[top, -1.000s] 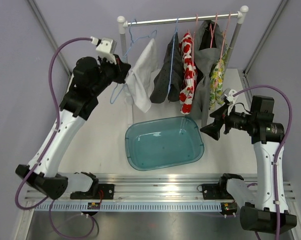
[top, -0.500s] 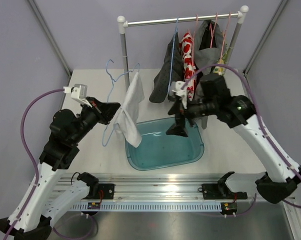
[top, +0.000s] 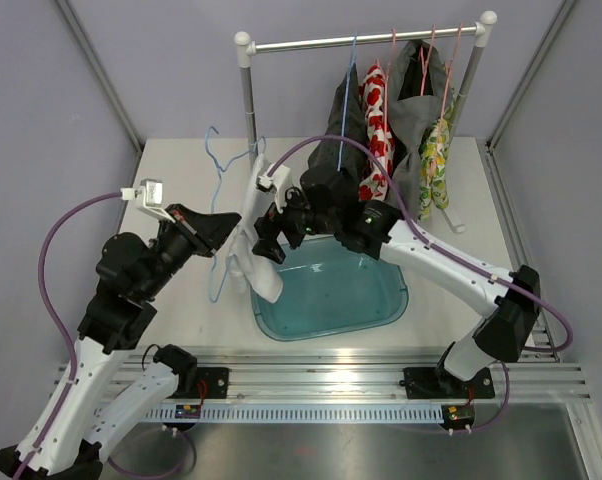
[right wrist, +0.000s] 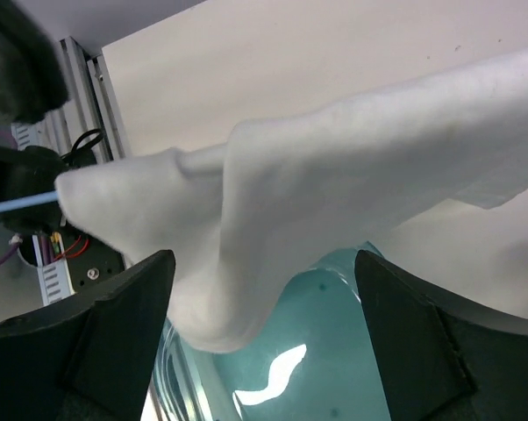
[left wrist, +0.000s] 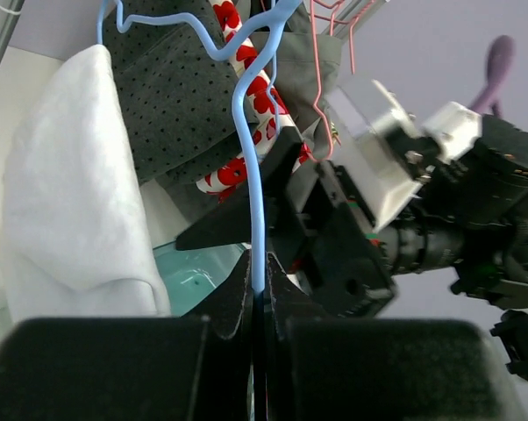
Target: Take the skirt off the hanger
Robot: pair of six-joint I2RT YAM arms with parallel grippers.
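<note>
The white skirt (top: 253,245) hangs folded over a light blue wire hanger (top: 214,152), above the left rim of the teal tub. My left gripper (top: 221,228) is shut on the hanger's wire (left wrist: 255,202), with the skirt (left wrist: 71,202) to the left of its fingers. My right gripper (top: 265,234) stands open right beside the skirt. In the right wrist view the skirt's lower fold (right wrist: 317,184) hangs between the wide-spread jaws (right wrist: 262,263), and neither finger touches it.
The teal tub (top: 386,300) sits mid-table under the right arm. A clothes rack (top: 361,41) at the back carries a dark dotted garment (top: 341,120), a red-flowered one (top: 376,120), a grey one and a yellow-flowered one (top: 434,160). Rails run along the near edge.
The left arm carried the hanger and skirt off the rack, down and towards the tub. The right arm swung from the far right across to the skirt, jaws open.
</note>
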